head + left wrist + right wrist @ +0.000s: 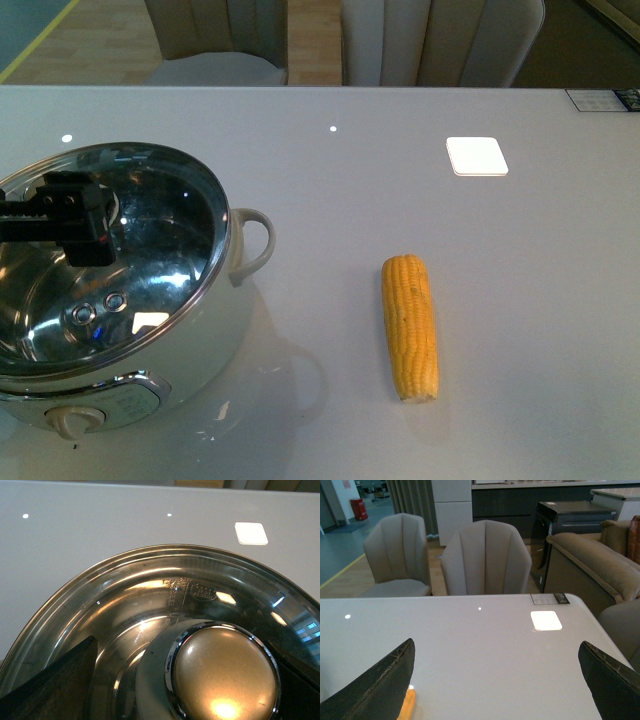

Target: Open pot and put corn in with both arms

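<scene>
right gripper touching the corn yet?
Apart. Front view shows the corn lying alone on the table, nothing on it; the right gripper is open, outside that frame.

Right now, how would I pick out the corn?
Start at the big white table; a pale round pot stands at its left. Right of the pot's loop handle, apart from it, lies the corn: a tapered cob, the only yellow thing there.

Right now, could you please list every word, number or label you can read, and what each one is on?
None reads clearly.
Stamped scale and logo inside the pot: too small.
Printed card at the far corner of the table: blurred.
Pot's front panel: print too small.
</scene>
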